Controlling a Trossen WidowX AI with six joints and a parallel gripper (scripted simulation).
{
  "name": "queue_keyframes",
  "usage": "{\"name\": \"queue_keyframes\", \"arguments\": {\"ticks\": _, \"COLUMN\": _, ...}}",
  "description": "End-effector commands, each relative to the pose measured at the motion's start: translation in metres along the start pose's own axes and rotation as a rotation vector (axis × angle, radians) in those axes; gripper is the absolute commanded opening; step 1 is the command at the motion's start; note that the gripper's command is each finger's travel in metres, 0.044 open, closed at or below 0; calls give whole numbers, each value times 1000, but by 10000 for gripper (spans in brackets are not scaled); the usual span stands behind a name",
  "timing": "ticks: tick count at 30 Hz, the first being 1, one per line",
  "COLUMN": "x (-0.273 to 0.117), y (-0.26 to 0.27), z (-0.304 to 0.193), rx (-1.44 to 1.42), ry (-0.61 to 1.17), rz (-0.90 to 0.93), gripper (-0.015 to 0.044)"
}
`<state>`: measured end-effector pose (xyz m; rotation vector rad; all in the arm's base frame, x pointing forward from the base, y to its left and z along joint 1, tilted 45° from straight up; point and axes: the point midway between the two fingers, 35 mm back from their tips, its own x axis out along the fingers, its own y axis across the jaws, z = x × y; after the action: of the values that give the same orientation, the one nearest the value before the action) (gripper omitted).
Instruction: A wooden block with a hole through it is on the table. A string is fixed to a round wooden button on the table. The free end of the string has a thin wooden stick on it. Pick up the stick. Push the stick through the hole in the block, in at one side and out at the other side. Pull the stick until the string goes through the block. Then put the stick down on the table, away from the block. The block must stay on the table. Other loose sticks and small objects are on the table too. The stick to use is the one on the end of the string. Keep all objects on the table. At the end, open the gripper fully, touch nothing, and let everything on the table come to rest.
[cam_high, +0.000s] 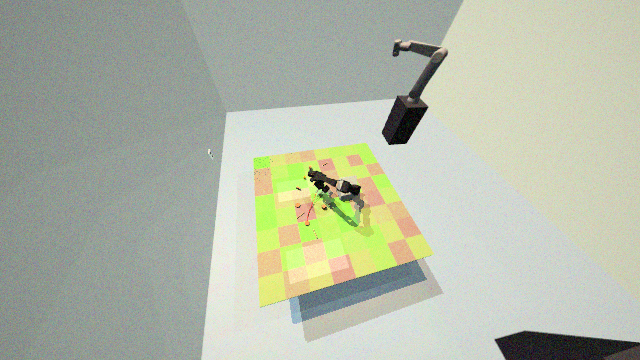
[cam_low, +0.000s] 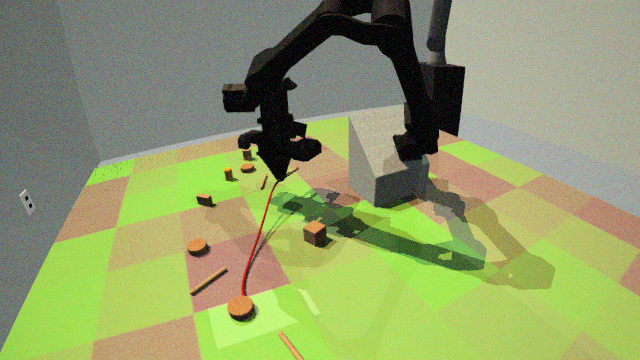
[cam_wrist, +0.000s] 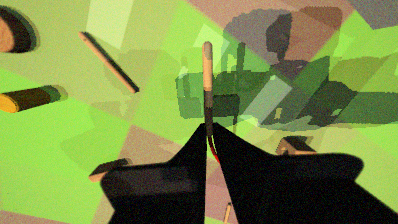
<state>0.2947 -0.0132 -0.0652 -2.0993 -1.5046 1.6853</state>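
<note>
Stick (cam_low: 293, 172) (cam_wrist: 207, 70): off the end of the string, clamped between the fingertips of the gripper (cam_high: 322, 190) (cam_low: 281, 178) (cam_wrist: 208, 127); far end sticks out past them, near end masked by the dark fingers. Too small to pick out from the top. Table (cam_high: 350, 250) (cam_low: 150, 280) (cam_wrist: 30, 145): patchwork of green and dull red; near edge cropped in the exterior view. Arm (cam_high: 330, 181) (cam_low: 350, 25): arched, upper part cropped there. Grey wedge (cam_low: 367, 160): partly behind the arm. Wooden cube (cam_high: 324, 207) (cam_low: 315, 233): on the table; no hole can be made out. Round button (cam_high: 307, 223) (cam_low: 241, 307): flat on the table, red string (cam_high: 311, 209) (cam_low: 260, 230) (cam_wrist: 213, 149) rising from it to the fingertips, mostly hidden in the wrist view. Loose stick (cam_low: 290, 345): cut off by the frame.
</note>
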Motion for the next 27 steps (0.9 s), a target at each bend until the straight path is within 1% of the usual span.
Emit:
{"name": "queue_keyframes", "arguments": {"ticks": 1, "x": 0, "y": 0, "z": 0, "rx": 0, "ry": -1, "rz": -1, "gripper": 0}}
{"name": "queue_keyframes", "arguments": {"ticks": 9, "x": 0, "y": 0, "z": -1, "rx": -25, "ry": -1, "rz": 0, "gripper": 0}}
{"name": "queue_keyframes", "arguments": {"ticks": 27, "x": -1, "y": 1, "z": -15, "rx": -685, "ry": -7, "rz": 1, "gripper": 0}}
